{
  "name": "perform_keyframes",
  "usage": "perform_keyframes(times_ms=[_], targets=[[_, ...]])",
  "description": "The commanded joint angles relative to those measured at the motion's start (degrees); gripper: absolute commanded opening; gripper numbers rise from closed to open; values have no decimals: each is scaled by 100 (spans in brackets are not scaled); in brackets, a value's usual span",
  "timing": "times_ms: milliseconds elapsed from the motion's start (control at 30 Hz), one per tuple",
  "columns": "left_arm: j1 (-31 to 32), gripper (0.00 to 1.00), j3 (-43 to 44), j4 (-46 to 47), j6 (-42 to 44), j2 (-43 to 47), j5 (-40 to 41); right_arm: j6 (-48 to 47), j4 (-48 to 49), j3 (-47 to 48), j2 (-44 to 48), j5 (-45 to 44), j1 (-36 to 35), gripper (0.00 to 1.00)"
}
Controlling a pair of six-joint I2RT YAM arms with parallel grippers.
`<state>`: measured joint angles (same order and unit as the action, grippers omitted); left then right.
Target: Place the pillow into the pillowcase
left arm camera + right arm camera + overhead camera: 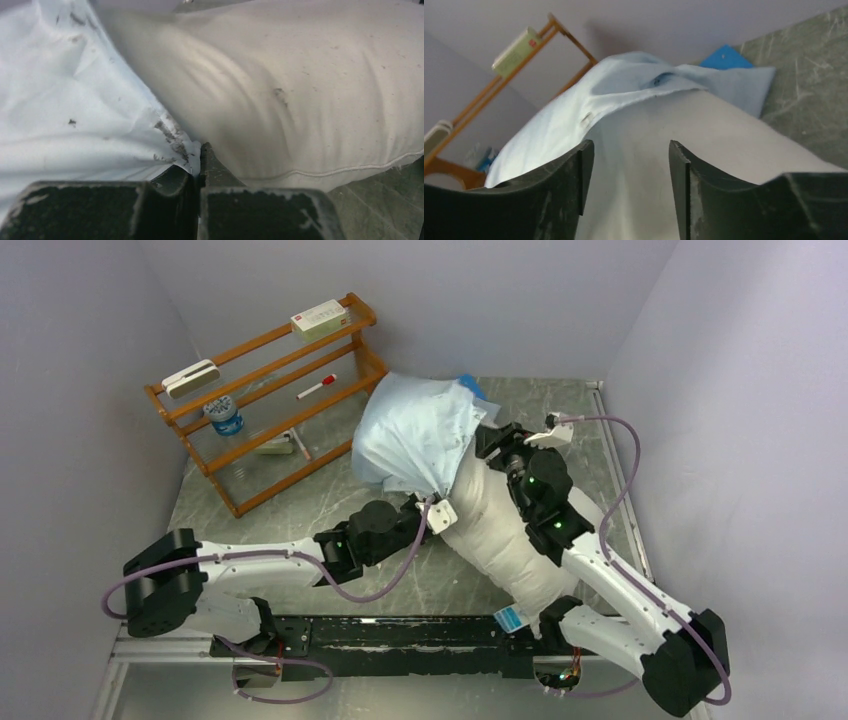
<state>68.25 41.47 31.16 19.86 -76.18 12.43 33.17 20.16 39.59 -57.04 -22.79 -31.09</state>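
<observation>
A large, plump white stuffed pillow point(505, 540) is seen lying slantwise on the grey-green marbled counter point(280, 515), running from the near right toward the far middle. A small blue tag point(510, 618) shows at its near end, between the two arm bases. The far half of the pillow is covered by a thin, wrinkled, pale light-blue fabric pillowcase point(415, 435), while the near half is left bare. The mouth of the pillowcase is drawn across the middle of the pillow. The left claw point(197, 165) is closed tight, and the hem of the pillowcase is pinched between its fingers on the left side of the pillow, hard against the pillow's seamed edge. The right claw point(631, 165) is held on the right side of the pillow near the rim of the pillowcase. Its jaws are parted about halfway and nothing is clamped in them; only the white cloth of the pillow is seen through the gap, and it cannot be told whether the cloth is touched. A flat, bright-blue rectangular sheet point(724, 57) is partly hidden beyond the far end of the pillowcase. An orange-brown wooden slatted rack point(255, 347) stands at the far left of the counter, right beside the covered end of the pillow, with several small items on its rails.
</observation>
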Motion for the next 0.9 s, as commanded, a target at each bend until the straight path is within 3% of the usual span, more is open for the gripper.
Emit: perform_keyframes(times_ms=[0, 133, 267, 500, 667, 867], targets=[[104, 5, -45, 742, -770, -210, 49, -99, -1134, -94, 495, 555, 40, 66], [77, 5, -273, 1039, -1195, -174, 313, -543, -2405, 425, 751, 525, 41, 92], [20, 5, -383, 1081, -1588, -50, 497, -876, -3301, 830, 915, 962, 34, 99], [-110, 5, -468, 1235, -2481, 334, 710, -1804, -4607, 1578, 700, 1802, 33, 99], [-201, 5, -257, 1271, -2504, 540, 650, -2900, -4741, 1761, 366, 1971, -3, 99], [-240, 5, 163, 895, -2330, 437, 477, -4417, -5185, 1895, 160, 2824, -312, 97]])
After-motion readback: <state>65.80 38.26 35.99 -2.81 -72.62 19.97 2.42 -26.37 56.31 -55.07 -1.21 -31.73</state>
